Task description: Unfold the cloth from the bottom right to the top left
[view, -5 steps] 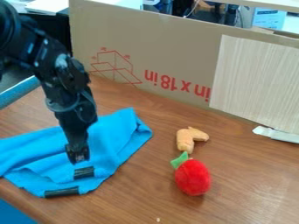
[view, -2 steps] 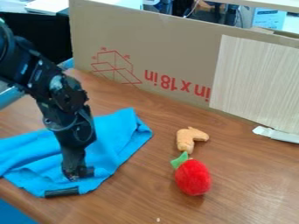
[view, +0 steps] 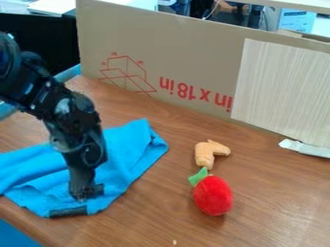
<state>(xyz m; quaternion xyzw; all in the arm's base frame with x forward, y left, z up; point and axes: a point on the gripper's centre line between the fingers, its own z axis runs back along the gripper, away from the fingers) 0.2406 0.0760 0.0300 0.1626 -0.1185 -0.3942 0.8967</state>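
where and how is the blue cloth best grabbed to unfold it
Likely best at the loose folds of the cloth by the two black strips, near its lower edge, coming down from above. It lies low on the table, offering little from the side, while those folds should give something to pinch.

From above the table, a slanted view was given at fairly close range, faced across it toward the cardboard along its far edge; its right part was cut off.
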